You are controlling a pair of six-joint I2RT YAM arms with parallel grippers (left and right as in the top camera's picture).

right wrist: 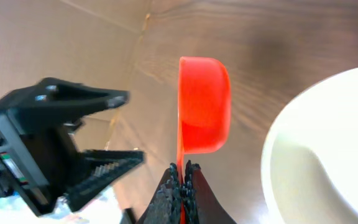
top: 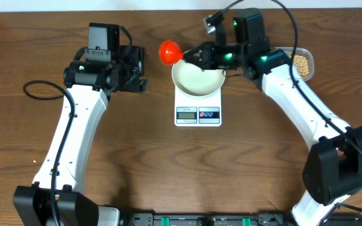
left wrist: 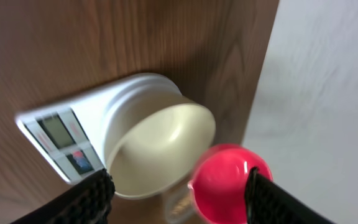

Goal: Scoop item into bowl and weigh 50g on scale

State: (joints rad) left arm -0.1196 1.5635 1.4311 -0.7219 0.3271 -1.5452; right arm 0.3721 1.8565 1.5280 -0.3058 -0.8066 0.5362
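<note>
The white bowl (top: pixel 197 81) stands on the white scale (top: pixel 198 115) at the table's middle and looks empty. My right gripper (top: pixel 197 56) is shut on the handle of a red scoop (top: pixel 168 51), held just beyond the bowl's far-left rim. In the right wrist view the scoop (right wrist: pixel 202 106) is turned on its side above my shut fingers (right wrist: pixel 182 173), with the bowl (right wrist: pixel 328 149) to the right. My left gripper (top: pixel 140 69) is open and empty to the left of the scale. The left wrist view shows the bowl (left wrist: pixel 157 146), scale (left wrist: pixel 51 130) and scoop (left wrist: pixel 225 183). The tan beans (top: pixel 301 63) lie in a clear tub.
The clear plastic tub (top: pixel 311 58) sits at the far right behind my right arm. A black cable (top: pixel 39 91) loops from my left arm, above the table. The scale's display and buttons face the near side.
</note>
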